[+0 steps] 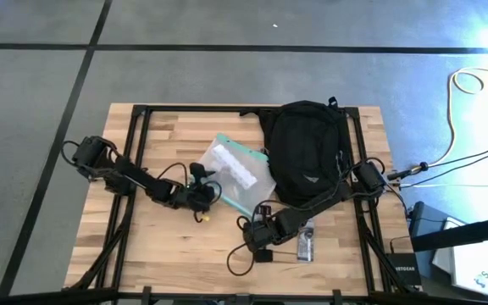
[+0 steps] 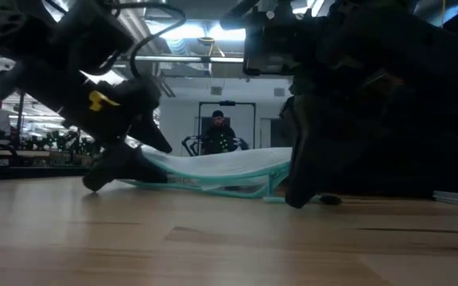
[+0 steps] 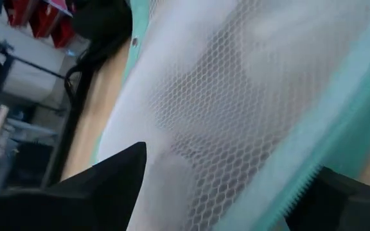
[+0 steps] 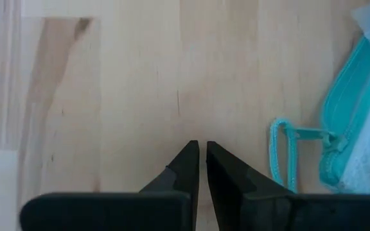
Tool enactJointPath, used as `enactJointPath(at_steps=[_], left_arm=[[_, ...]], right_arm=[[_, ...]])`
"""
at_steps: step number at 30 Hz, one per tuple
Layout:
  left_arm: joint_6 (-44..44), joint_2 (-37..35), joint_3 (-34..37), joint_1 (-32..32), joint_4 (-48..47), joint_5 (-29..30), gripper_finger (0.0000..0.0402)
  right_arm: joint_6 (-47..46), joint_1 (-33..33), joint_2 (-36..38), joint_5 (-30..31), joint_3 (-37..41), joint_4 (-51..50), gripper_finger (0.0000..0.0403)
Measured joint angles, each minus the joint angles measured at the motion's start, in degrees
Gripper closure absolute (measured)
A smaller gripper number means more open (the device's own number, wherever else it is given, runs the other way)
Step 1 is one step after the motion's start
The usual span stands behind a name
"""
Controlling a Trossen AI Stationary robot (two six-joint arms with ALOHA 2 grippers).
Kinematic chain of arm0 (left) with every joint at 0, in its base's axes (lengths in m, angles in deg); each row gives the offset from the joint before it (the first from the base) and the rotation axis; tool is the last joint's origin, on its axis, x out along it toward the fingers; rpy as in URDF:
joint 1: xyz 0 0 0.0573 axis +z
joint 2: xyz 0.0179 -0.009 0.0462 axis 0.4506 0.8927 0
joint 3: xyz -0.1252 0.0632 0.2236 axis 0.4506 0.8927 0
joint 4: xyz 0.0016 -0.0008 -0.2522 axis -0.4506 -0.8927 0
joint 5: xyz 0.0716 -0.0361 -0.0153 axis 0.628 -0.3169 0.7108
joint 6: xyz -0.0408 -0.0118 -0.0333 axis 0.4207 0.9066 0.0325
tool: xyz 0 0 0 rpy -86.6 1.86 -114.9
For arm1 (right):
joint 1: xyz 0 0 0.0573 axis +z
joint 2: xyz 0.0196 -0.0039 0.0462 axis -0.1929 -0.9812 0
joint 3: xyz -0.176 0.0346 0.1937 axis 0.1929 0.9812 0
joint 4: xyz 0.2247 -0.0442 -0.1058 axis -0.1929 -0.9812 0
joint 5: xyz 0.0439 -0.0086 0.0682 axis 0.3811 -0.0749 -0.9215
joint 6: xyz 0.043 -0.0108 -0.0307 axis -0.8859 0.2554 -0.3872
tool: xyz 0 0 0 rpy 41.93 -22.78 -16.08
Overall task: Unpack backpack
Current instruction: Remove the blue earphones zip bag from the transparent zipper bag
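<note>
Two arms reach low over the table [image 1: 168,246]: the left gripper [image 1: 206,193], fingers spread wide, sits at the edge of the clear teal-edged pouch [image 1: 242,175], the right gripper [image 1: 259,227] is closed and empty nearby, and the backpack [image 1: 309,151] lies flat just beyond the pouch.

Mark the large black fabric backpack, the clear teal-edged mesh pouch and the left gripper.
Large black fabric backpack [image 1: 307,152]: high view, middle of its body.
Clear teal-edged mesh pouch [image 1: 242,176]: high view, its centre.
Left gripper [image 1: 207,188]: high view, between its fingertips.
</note>
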Motion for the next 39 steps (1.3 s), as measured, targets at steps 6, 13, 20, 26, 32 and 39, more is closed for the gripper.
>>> enactJointPath(at_steps=[6, 13, 20, 26, 32, 39], left_arm=[[0.16, 0.07, -0.07, 1.19, 5.51, -6.11, 0.0193], [0.36, 0.07, -3.42, 1.19, 2.94, -12.47, 0.0388], [3.35, -0.09, -7.57, 1.87, 3.28, -10.45, 0.04], [12.07, -0.17, -10.4, 2.58, -0.59, -10.07, 0.0401], [22.52, -0.45, -13.27, 2.29, -10.73, -14.89, 0.0401], [25.2, -1.27, -17.74, 0.24, -14.94, -18.6, 0.0402]], right_arm=[[3.45, -0.11, 0.03, -1.42, -0.03, 14.72, 0.0388], [9.21, -0.73, 0.11, 4.57, -0.07, 25.51, 0.0388], [6.76, -5.32, -1.71, 8.78, -0.07, 25.02, 0.0388], [7.43, -8.04, -2.16, 16.38, -0.07, 18.56, 0.0388], [2.82, -6.28, -1.86, 18.85, -0.07, 6.42, 0.0388], [-6.3, -1.21, -1.41, 23.49, -0.09, -8.48, 0.0388]])
